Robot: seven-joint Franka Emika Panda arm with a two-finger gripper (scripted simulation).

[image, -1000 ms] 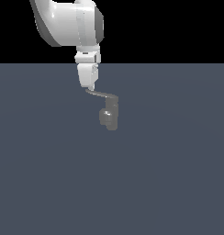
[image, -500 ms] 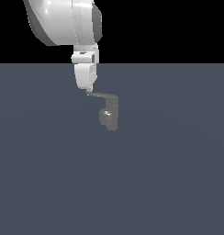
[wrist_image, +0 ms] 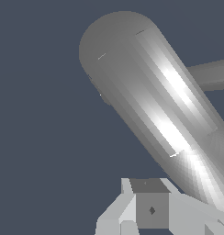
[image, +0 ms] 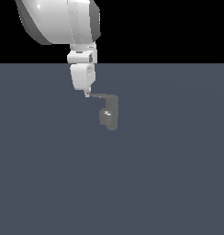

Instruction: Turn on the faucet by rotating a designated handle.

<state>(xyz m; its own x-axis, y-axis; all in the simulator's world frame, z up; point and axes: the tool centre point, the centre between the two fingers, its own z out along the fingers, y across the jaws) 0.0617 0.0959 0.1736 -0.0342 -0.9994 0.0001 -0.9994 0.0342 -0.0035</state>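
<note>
- Gripper (image: 86, 94) had shifted toward the exterior view's left since a second earlier, and the arm's white body filled more of the upper frame.
- Handle (image: 101, 96) had swung with it, its free tip now slightly lower in the exterior view, touching the gripper's tip.
- Faucet (image: 109, 114) stood in the same spot on the dark grey floor (image: 169, 174), right of and below the gripper in the exterior view.
- Whether the jaws were parted or closed could not be told; the wrist view showed only a thick grey cylinder (wrist_image: 150, 105) close beside the finger (wrist_image: 150, 206).
</note>
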